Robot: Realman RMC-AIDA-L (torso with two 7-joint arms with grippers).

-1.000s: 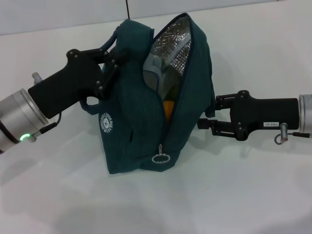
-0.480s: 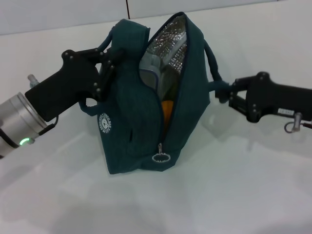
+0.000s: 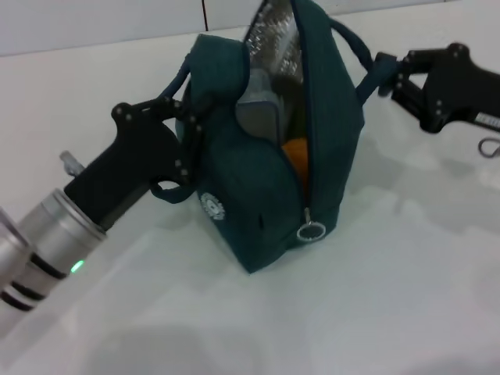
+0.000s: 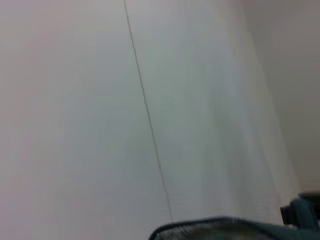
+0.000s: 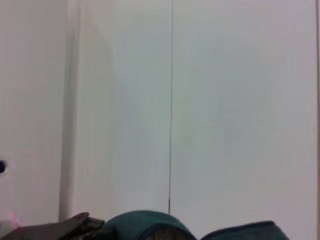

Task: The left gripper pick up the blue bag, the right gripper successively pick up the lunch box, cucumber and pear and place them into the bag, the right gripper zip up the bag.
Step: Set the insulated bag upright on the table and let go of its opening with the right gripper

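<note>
My left tool (image 3: 186,129) is clamped on the near handle of the blue bag (image 3: 258,195), at about nine o'clock from the bag's open mouth, and it holds that side up off the white tabletop (image 3: 375,297). The bag stands tilted, its base resting on the tabletop, its zipper undone with the metal ring pull (image 3: 310,231) hanging low at the six o'clock end of the opening. Inside, against the silver quilted lining (image 3: 275,43), I can see the grey edge of the lunch box (image 3: 262,116) and, below it, the orange skin of the pear (image 3: 295,152). I cannot make out the cucumber.

My right tool (image 3: 388,72) sits at about two o'clock from the bag, closed on the far handle (image 3: 358,48). My wrist cameras show mostly the pale wall (image 4: 150,100), with only a strip of teal fabric at the edge.
</note>
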